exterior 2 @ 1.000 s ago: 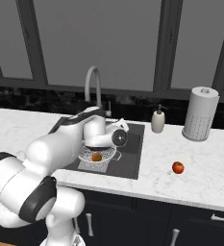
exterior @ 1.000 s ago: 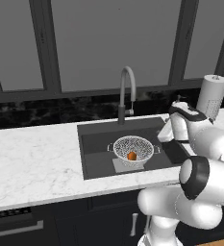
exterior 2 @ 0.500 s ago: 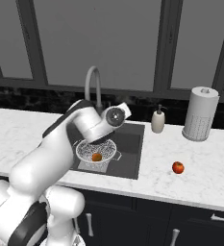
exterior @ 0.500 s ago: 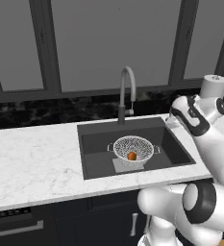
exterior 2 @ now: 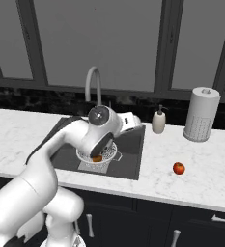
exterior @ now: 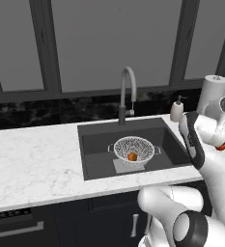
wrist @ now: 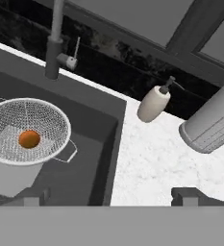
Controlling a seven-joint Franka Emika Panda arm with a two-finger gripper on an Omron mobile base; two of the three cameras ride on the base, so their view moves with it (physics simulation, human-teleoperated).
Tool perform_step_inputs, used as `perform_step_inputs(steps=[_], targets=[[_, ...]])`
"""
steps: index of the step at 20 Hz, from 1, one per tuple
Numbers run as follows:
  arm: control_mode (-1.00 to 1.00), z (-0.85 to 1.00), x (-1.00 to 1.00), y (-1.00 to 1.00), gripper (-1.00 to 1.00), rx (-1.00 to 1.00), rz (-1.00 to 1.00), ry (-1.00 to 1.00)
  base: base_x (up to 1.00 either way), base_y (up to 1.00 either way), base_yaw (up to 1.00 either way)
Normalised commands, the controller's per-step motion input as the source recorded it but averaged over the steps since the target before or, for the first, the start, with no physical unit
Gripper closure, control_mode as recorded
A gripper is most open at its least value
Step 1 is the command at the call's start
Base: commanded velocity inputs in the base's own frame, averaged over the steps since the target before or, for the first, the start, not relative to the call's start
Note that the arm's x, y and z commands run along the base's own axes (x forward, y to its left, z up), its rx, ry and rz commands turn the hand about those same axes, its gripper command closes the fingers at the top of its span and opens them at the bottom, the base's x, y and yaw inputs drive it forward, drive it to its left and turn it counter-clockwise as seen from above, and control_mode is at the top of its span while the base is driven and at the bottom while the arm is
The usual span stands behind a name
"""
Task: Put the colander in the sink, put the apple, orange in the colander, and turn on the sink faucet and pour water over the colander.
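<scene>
Since the earlier frames, the tool (wrist: 111,194) has been lifted out of the sink (exterior: 97,144) and swung toward the right side of the sink, where the hand is seen in the right base view raised above the basin. Its fingertips (wrist: 185,194) are set wide apart and nothing is held between them. The colander (exterior: 133,147) rests on the sink floor over the drain plate, and the orange (exterior: 132,157) lies inside it (that part of the task is judged done). The apple (exterior 2: 178,168) lies on the bare table to the right of the sink, in front of the soap bottle (exterior 2: 158,120) and well apart from the basin edge. The relation governing the coming move is therefore lateral: the apple is judged to lie further right and nearer the table's front edge than the tool's present line of sight, which is directed at the soap bottle and the sink corner. Being round, the apple offers no preferred grasp axis. The sink faucet (exterior: 127,94) stands behind the basin, untouched.
</scene>
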Motion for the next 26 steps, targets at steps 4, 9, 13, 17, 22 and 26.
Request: perform_step_inputs(steps=[4, 9, 13, 17, 22, 26], targets=[[-1.00, -0.02, -0.28, -0.51, -1.00, 0.00, -0.54, 0.30, 0.00, 0.00, 0.00], [-1.00, -0.06, -0.01, -0.60, -1.00, 0.00, -0.41, 0.51, 0.00, 0.00, 0.00], [-1.00, -0.13, 0.01, -0.71, -1.00, 0.03, -0.25, 0.51, 0.00, 0.00, 0.00], [-1.00, -0.31, 0.00, -0.72, -1.00, 0.16, -0.14, 0.19, 0.00, 0.00, 0.00], [-1.00, -0.29, 0.10, -0.78, -1.00, 0.30, -0.07, 0.10, 0.00, 0.00, 0.00], [-1.00, -0.19, 0.21, -0.63, -1.00, 0.28, -0.04, 0.03, 0.00, 0.00, 0.00]])
